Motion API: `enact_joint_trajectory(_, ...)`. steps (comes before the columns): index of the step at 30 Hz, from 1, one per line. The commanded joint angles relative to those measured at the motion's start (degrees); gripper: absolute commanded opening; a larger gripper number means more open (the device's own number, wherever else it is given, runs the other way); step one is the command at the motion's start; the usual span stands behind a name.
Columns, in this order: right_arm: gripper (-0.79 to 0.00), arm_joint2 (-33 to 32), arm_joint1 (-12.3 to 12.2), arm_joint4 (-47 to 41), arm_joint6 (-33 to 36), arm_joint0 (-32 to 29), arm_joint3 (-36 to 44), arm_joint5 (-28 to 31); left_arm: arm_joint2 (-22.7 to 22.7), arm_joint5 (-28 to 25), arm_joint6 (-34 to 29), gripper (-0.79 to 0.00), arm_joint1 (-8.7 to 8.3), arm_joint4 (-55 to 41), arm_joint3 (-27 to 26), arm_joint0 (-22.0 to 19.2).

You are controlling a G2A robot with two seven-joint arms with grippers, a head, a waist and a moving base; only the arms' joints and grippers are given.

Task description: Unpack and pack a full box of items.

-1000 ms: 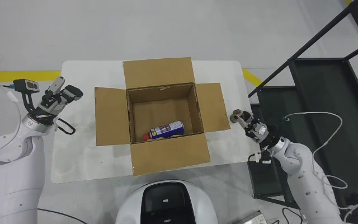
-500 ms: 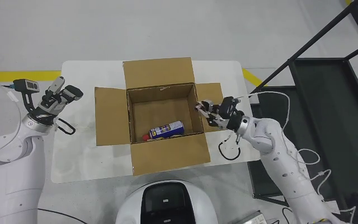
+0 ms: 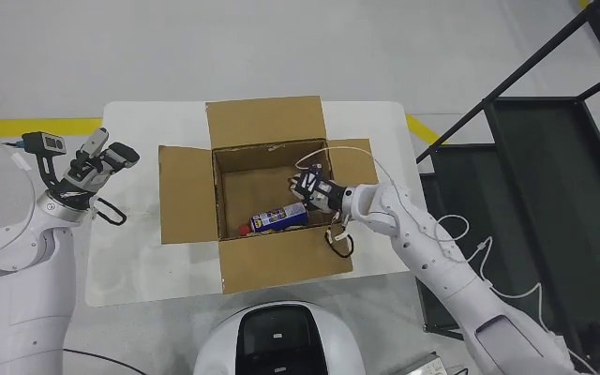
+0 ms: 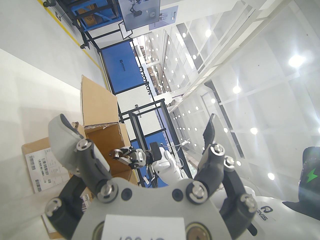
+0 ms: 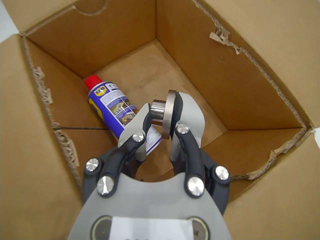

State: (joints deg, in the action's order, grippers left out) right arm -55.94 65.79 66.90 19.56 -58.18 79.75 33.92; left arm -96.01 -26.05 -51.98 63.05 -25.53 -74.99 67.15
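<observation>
An open cardboard box (image 3: 187,192) stands mid-table with its flaps spread. A blue spray can (image 3: 277,218) with a red cap lies on the box floor near the front wall; the right wrist view has the spray can (image 5: 110,101) too. My right gripper (image 3: 309,184) hangs over the box's right half, shut on a round metal part (image 5: 163,114) with a flange and a short hub. The same metal part (image 4: 116,154) shows far off in the left wrist view. My left gripper (image 3: 105,155) is raised off the table's left edge, open and holding nothing, seen as gripper (image 4: 136,136).
The white table (image 3: 141,122) reaches well past the box on the left and right. A dark metal rack (image 3: 525,131) stands to the right of the table. Torn cardboard edges line the box rim (image 5: 225,38). The right arm's cable (image 3: 337,246) dangles over the box's front flap.
My right arm has swung from beyond the table's right edge leftwards to above the box, carrying the metal part. The left arm has stayed still.
</observation>
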Motion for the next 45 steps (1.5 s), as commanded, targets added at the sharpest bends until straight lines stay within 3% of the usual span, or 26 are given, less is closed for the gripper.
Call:
enact_joint_trajectory(1, -0.785, 1.0, 0.4, -0.3, 1.4, 1.5, -1.7, -0.8, 0.0, 0.0, 0.0, 0.0, 0.0, 0.0, 0.0, 0.0)
enact_joint_trajectory(2, -0.785, 1.4, 0.6, -0.8, 2.0, 2.1, -2.5, -0.8, 0.0, 0.0, 0.0, 0.0, 0.0, 0.0, 0.0, 0.0)
enact_joint_trajectory(3, -0.57, 1.7, 0.8, -1.1, 2.5, 2.6, -3.1, -0.8, 0.0, 0.0, 0.0, 0.0, 0.0, 0.0, 0.0, 0.0)
enact_joint_trajectory(4, -0.403, 1.9, 0.9, -1.3, 2.8, 2.9, -3.6, -0.9, 0.0, 0.0, 0.0, 0.0, 0.0, 0.0, 0.0, 0.0)
enact_joint_trajectory(5, 0.0, 1.9, 1.0, -1.7, 2.9, 3.1, -3.8, -0.6, 0.0, 0.0, 0.0, 0.0, 0.0, 0.0, 0.0, 0.0)
enact_joint_trajectory(10, 0.0, 0.1, 0.4, -3.2, 3.0, 1.9, -2.5, 2.9, 0.0, 0.0, 0.0, 0.0, 0.0, 0.0, 0.0, 0.0)
enact_joint_trajectory(14, 0.0, -5.0, -1.3, -6.2, 0.8, -2.4, 2.4, 8.5, 0.0, 0.0, 0.0, 0.0, 0.0, 0.0, 0.0, 0.0)
enact_joint_trajectory(19, 0.0, -18.0, -4.4, -6.8, -6.1, -13.2, 13.2, 15.6, 0.0, 0.0, 0.0, 0.0, 0.0, 0.0, 0.0, 0.0)
enact_joint_trajectory(24, 0.0, -32.9, -6.5, -3.1, -16.4, -25.4, 18.4, 16.0, 0.0, 0.0, 0.0, 0.0, 0.0, 0.0, 0.0, 0.0)
enact_joint_trajectory(28, 0.0, -40.4, -7.1, -0.4, -22.8, -31.0, 14.6, 15.0, 0.0, 0.0, 0.0, 0.0, 0.0, 0.0, 0.0, 0.0)
enact_joint_trajectory(34, 0.0, -45.1, -7.9, 7.5, -26.8, -33.2, 7.3, 15.0, 0.0, 0.0, 0.0, 0.0, 0.0, 0.0, 0.0, 0.0)
enact_joint_trajectory(45, 0.0, -39.5, -7.8, 11.3, -23.3, -24.6, -9.6, 12.3, 0.0, 0.0, 0.0, 0.0, 0.0, 0.0, 0.0, 0.0)
